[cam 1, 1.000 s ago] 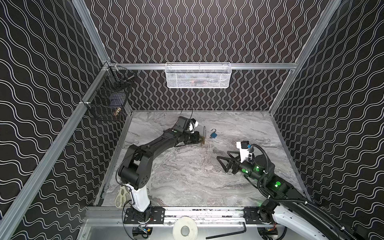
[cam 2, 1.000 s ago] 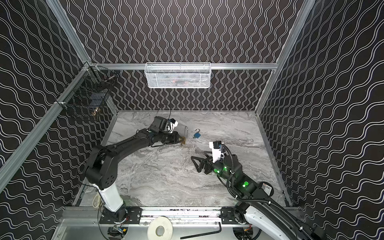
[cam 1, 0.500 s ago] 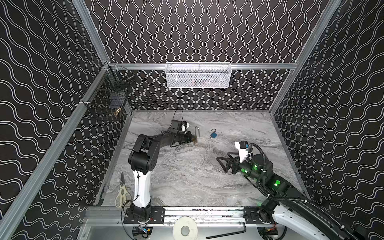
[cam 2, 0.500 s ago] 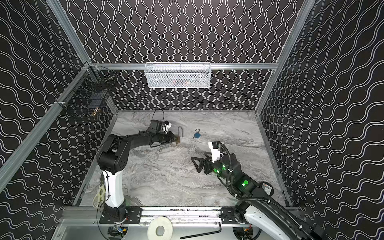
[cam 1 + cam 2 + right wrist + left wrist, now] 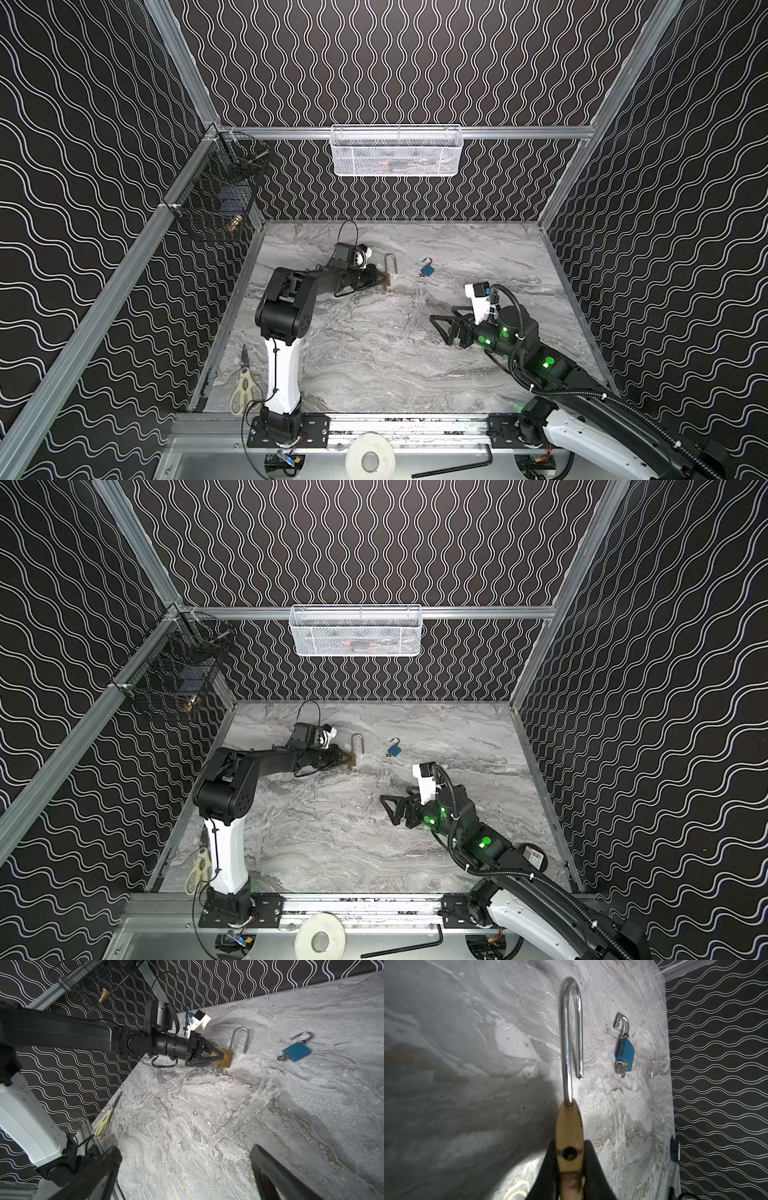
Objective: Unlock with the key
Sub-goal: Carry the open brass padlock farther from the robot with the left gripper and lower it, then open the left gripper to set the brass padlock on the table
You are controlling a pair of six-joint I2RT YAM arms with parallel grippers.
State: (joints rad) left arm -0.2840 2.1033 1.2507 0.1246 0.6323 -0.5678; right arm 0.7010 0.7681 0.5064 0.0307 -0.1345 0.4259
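So the left gripper [image 5: 222, 1056] is clamped on the brass lock [image 5: 569, 1126], one finger on each broad face of the body, and the body sits low at the table [image 5: 374, 357] (can't tell if it's actually touching). Its long shackle [image 5: 566, 1043] is popped: one leg is in the body, while the free end hangs out clear of its hole, and the left wrist view shows that empty hole right between the fingers. The blue lock [image 5: 296, 1054] lies flat on the table near the brass lock, on the side away from the left arm, and the two don't touch. Its shackle is swung open too, and a key [image 5: 620, 1069] is stuck in its bottom end. That's the only key I can clearly make out. In the right wrist view there's something like a ring [image 5: 222, 1070] on the table just beside the brass lock, under the body's lower edge, but I can't tell what it is. The right gripper [image 5: 442, 322] hovers over the table well apart from the brass lock, its fingers [image 5: 97, 1169] spread wide with nothing between them, pointing roughly toward both locks. Scissors [image 5: 243, 386] lie well apart from the brass lock, down by the left arm's base.
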